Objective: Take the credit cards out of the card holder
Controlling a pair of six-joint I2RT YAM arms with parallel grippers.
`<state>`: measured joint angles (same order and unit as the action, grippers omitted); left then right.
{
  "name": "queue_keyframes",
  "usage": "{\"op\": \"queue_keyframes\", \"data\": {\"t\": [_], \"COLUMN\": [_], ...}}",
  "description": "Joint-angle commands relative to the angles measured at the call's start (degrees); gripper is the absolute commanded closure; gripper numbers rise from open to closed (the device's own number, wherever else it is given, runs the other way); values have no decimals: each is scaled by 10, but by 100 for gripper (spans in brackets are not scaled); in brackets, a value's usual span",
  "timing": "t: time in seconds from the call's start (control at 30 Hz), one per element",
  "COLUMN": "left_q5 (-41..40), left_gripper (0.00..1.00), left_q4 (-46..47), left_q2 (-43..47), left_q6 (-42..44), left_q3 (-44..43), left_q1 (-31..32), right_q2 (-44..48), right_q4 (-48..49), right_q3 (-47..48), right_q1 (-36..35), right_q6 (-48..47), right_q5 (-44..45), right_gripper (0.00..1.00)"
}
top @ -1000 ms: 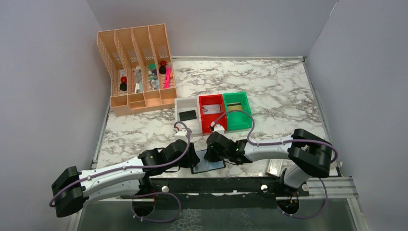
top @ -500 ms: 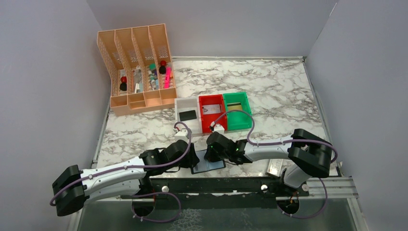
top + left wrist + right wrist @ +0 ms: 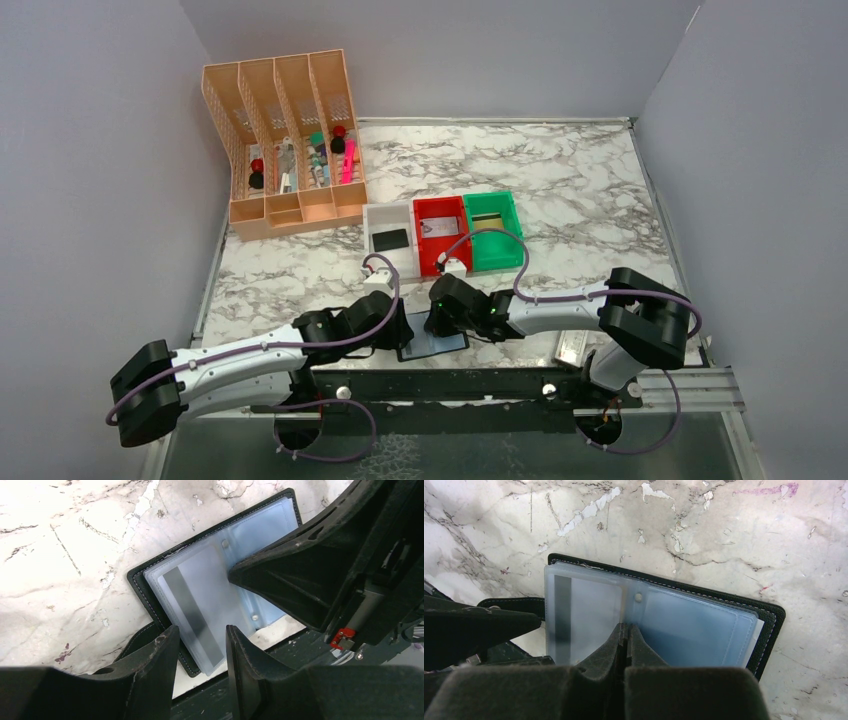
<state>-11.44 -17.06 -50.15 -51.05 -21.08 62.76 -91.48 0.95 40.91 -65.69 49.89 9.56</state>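
The closed right end effector (image 3: 626,628) pins the open card holder (image 3: 694,630) beneath its tip at the tabletop (image 3: 724,530) edge, but the narrowly parted, empty left end effector (image 3: 200,632) may nip its pocket film with the striped card (image 3: 192,605), dragging everything off.

Your marble table (image 3: 560,190) carries a peach organiser (image 3: 285,150) at far left, a white bin (image 3: 390,207), red bin (image 3: 440,200) and green bin (image 3: 490,196) mid-table, and the open card holder (image 3: 436,345) at the near edge.
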Motion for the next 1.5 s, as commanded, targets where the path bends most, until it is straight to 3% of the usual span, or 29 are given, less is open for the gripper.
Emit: {"op": "queue_keyframes", "data": {"t": [0.0, 0.6, 0.87, 1.07, 1.47], "left_q5": [-13, 18, -33, -34, -1], "left_gripper": [57, 57, 57, 57, 58], "left_q4": [-10, 39, -32, -32, 40], "left_q2": [-15, 35, 23, 4, -2], "left_q6": [-2, 3, -7, -7, 2], "left_q3": [2, 17, 1, -3, 16], "left_q1": [3, 4, 4, 4, 4], "right_q2": [-36, -44, -38, -38, -43], "right_q4": [-93, -84, -86, -85, -83], "right_q3": [-33, -31, -34, -35, -32], "right_q1": [4, 4, 4, 4, 4], "right_q6": [-24, -24, -24, -24, -26], "right_q5": [29, 23, 24, 23, 20], "right_gripper": [99, 99, 99, 99, 99]}}
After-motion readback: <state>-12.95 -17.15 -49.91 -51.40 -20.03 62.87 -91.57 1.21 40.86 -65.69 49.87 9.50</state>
